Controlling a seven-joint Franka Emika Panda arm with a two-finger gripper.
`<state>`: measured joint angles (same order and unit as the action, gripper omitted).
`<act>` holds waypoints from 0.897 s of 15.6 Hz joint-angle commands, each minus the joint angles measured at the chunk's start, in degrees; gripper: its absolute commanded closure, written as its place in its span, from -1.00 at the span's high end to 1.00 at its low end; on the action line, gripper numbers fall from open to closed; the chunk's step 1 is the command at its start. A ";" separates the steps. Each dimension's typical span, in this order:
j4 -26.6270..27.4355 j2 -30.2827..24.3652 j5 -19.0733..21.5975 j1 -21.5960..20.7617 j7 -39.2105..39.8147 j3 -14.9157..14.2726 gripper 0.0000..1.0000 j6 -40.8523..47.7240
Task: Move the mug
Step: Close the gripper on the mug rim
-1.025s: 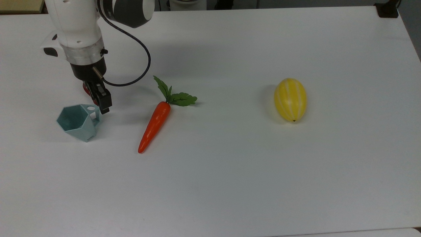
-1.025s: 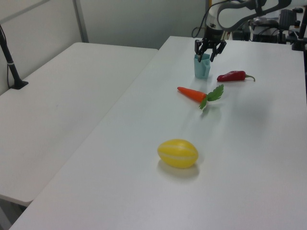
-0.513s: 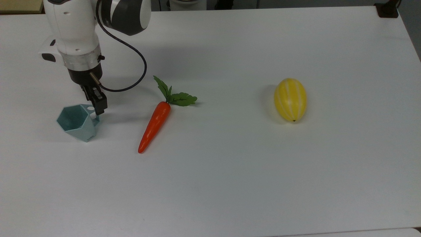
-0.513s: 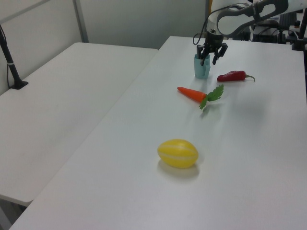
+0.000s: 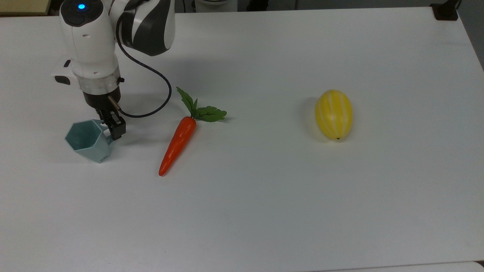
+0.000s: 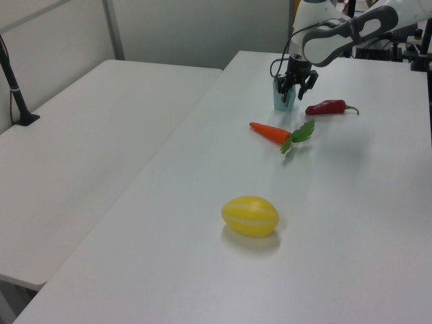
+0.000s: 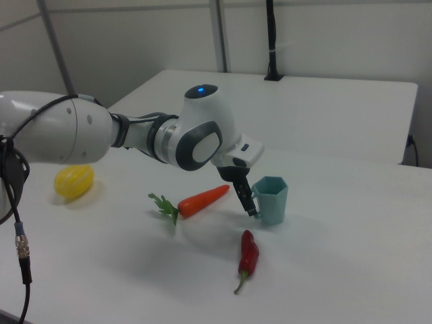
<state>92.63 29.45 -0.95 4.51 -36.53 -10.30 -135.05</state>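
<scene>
One white table point(image 5: 287, 211) carries everything, and most of its surface is bare. In the top view, wide open room lies toward the bottom edge and across the whole of the top view's right, past a yellow striped melon point(image 5: 334, 114). A second white table point(image 6: 88, 135) stands alongside in the left view, on the left view's left.

The mug point(image 5: 90, 140) stands upright near the top view's left edge, well apart from the melon. It is small, pale teal-blue, with flat angular sides and a hexagonal rim. Its small handle points toward the top view's right. An orange carrot point(image 5: 177, 145) with green leaves lies near it on the top view's right, not touching. In the right view, a red chili pepper point(image 7: 248, 257) lies on the table just in front of the mug point(image 7: 272, 198).

The white arm reaches down to the handle side of the mug. The gripper point(image 5: 113, 126) sits at the handle, its dark fingers point(image 7: 246, 196) pointing down and close against the mug's side. In the left view the two fingers stand a little apart around the handle; whether they press it I cannot tell.
</scene>
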 commanded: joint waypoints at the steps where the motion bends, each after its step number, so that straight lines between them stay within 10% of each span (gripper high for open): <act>1: 1.32 -0.19 -1.86 -0.38 -0.92 -0.34 0.23 -1.97; 14: 1.32 1.66 -4.94 -0.03 -0.83 -0.34 0.03 -5.04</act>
<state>92.68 31.42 -3.91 4.67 -36.53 -10.31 -138.21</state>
